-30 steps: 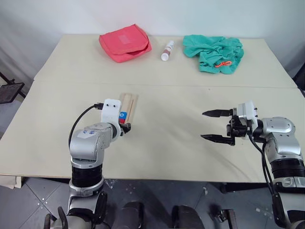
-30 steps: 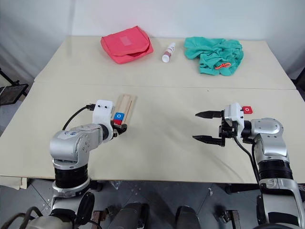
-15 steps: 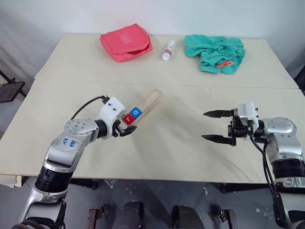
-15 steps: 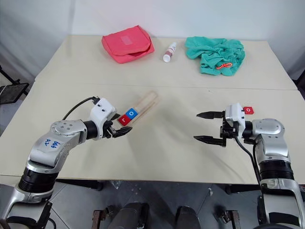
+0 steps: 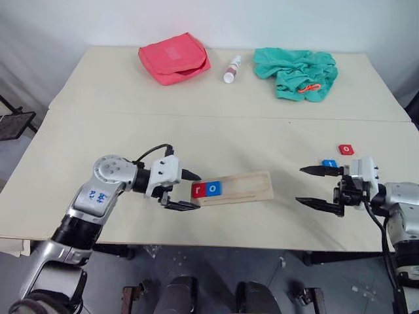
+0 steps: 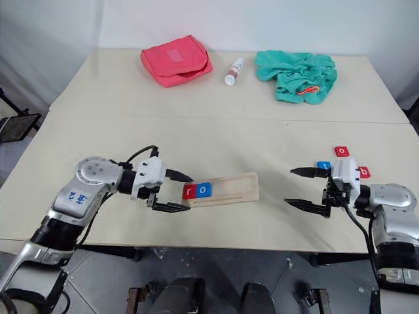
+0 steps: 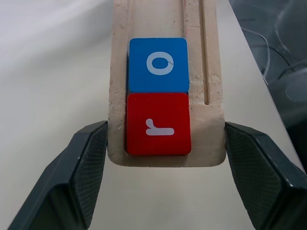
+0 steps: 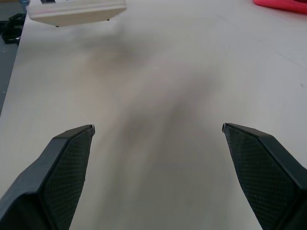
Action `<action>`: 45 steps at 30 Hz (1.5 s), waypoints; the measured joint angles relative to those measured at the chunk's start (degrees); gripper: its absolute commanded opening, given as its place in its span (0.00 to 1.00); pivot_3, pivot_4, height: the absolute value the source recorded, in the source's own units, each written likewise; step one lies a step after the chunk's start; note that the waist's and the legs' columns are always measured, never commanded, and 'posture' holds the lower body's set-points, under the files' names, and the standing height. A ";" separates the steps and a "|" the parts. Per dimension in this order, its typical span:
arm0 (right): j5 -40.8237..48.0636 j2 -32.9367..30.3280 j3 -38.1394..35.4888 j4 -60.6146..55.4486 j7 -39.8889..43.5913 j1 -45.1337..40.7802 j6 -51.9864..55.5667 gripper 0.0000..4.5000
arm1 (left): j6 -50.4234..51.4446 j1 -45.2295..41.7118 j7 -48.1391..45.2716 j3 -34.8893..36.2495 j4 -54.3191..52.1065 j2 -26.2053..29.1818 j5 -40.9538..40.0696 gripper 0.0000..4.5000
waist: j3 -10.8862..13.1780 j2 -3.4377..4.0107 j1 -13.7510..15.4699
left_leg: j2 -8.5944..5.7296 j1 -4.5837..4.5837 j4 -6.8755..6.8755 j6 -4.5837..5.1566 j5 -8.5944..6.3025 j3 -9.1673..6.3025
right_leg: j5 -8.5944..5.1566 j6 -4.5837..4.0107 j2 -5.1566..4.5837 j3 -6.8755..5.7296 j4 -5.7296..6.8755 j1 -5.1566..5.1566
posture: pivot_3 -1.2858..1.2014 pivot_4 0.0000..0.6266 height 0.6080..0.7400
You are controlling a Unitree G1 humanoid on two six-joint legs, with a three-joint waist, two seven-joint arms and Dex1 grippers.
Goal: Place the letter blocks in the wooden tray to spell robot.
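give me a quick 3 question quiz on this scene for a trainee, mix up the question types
1. True or false: the right claw is shut on a tile.
2. Which letters sit in the wooden tray? A) r, o B) b, t C) o, o
3. Fill in: the left claw grips the tray's ___ end.

Key: 1 false, it is open and empty. 2 A, red r tile, blue o tile. 3 the end holding the r.

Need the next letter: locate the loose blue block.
The loose blue block lies on the table's right side, just beyond the open right gripper, near two red blocks.
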 measured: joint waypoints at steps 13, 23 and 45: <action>2.00 -0.77 -6.19 -9.05 -3.99 11.00 0.61 1.00 | 6.07 -5.26 2.65 -6.47 3.39 -7.06 6.68 0.75 | 0.00 0.00 -0.16 | 0.04 0.01 0.02 0.01 0.00 -0.02 | 0.00 0.00 0.00 -0.03 0.06 -0.01 | 0.52 0.24 1.00; 3.00 -0.77 -6.93 -13.12 -6.51 14.49 1.27 1.00 | 6.82 -7.64 3.43 -8.76 5.32 -8.07 11.16 0.75 | 0.01 -0.01 -0.03 | 0.02 0.01 0.04 0.02 0.00 -0.05 | 0.00 0.00 0.00 -0.02 0.05 0.00 | 0.52 0.24 1.00; 3.28 -1.45 -9.26 -17.19 -13.25 16.00 4.98 1.00 | 9.91 -3.84 3.41 -0.27 -2.04 -6.54 4.56 0.99 | 0.01 0.01 -0.16 | 0.07 0.03 0.02 0.01 0.00 -0.10 | 0.00 0.00 0.00 -0.03 0.11 -0.01 | 0.52 0.24 1.00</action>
